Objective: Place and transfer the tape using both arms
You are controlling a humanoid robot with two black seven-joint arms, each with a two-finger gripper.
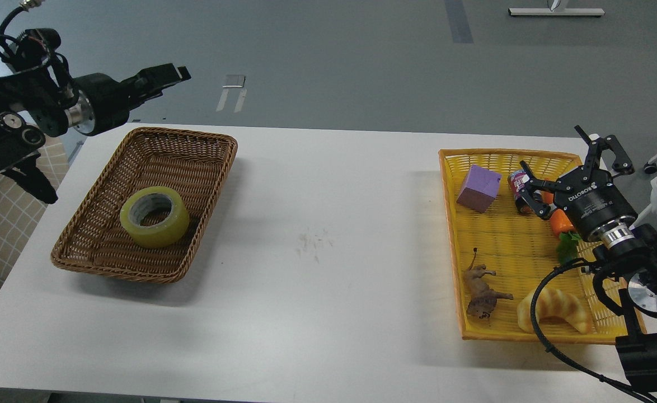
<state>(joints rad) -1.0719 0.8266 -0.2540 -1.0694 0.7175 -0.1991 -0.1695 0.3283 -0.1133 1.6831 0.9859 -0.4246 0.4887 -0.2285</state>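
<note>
Tape [154, 216] lies flat in the wicker basket [110, 263], below the near-closed, empty left pincer [178, 73], far from the wide-open right pincer [566, 162].

yellow tape [154, 216], brown wicker basket [110, 246]

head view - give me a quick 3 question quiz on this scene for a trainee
1. True or false: the tape lies in the brown wicker basket.
2. Which tray item is nearest the right end effector? A) lion figure B) small can C) croissant
3. Fill in: the purple block sits in the ____ tray.

Key:
1. True.
2. B, the small can; the lion figure and croissant lie at the tray's near end.
3. Yellow.
</note>
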